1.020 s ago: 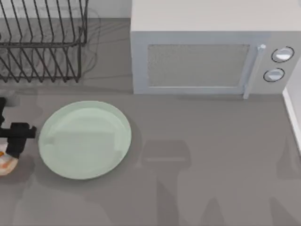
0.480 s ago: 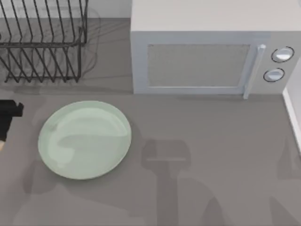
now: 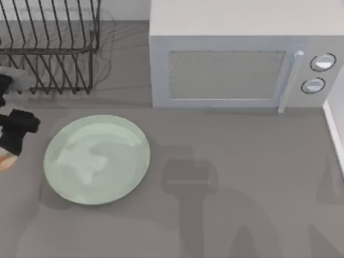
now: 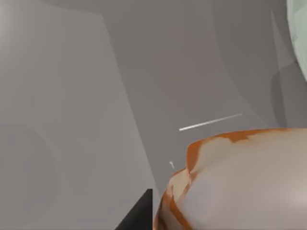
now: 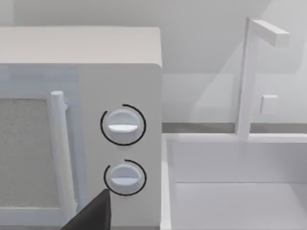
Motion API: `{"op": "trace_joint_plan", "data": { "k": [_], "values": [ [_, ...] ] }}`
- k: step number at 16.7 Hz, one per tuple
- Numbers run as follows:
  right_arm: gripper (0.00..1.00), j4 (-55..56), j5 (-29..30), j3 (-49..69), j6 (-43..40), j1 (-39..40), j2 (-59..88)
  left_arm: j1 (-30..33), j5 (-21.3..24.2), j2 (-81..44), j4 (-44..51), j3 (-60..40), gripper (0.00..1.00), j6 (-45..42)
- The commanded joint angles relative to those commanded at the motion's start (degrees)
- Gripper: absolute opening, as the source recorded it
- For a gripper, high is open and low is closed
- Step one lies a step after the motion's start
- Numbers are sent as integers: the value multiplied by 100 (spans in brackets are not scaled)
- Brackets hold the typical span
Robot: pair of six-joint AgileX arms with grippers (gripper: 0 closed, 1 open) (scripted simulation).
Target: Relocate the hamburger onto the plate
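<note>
The hamburger, a cream-white lump with orange patches, sits at the table's far left edge, partly cut off by the top view's border. My left gripper is right over it and shut on it. In the left wrist view the hamburger looms very close, beside one dark fingertip. The pale mint-green plate lies just right of the gripper, with nothing on it; its rim shows in the left wrist view. A dark part of my right gripper shows in the right wrist view, facing the microwave's knobs.
A white microwave stands at the back, centre to right. A black wire dish rack is at the back left, close behind the left gripper. A white basin adjoins the microwave's right side.
The hamburger has left its spot near the table's front left and now sits farther back under the left gripper. The gripper swung off the left edge and has come back into view.
</note>
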State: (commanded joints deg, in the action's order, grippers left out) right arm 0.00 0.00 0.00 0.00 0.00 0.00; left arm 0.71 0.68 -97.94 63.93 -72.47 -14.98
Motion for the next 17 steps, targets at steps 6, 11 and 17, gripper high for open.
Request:
{"op": "trace_joint_plan", "data": {
  "k": [6, 11, 17],
  "values": [
    [100, 0, 0, 0, 0, 0, 0, 1014, 126, -893, 245, -908, 0, -2833],
    [100, 0, 0, 0, 0, 0, 0, 1834, 226, -1482, 358, -1556, 0, -4882],
    [100, 0, 0, 0, 0, 0, 0, 2119, 254, -1604, 339, -1744, 0, -5444]
  ]
}}
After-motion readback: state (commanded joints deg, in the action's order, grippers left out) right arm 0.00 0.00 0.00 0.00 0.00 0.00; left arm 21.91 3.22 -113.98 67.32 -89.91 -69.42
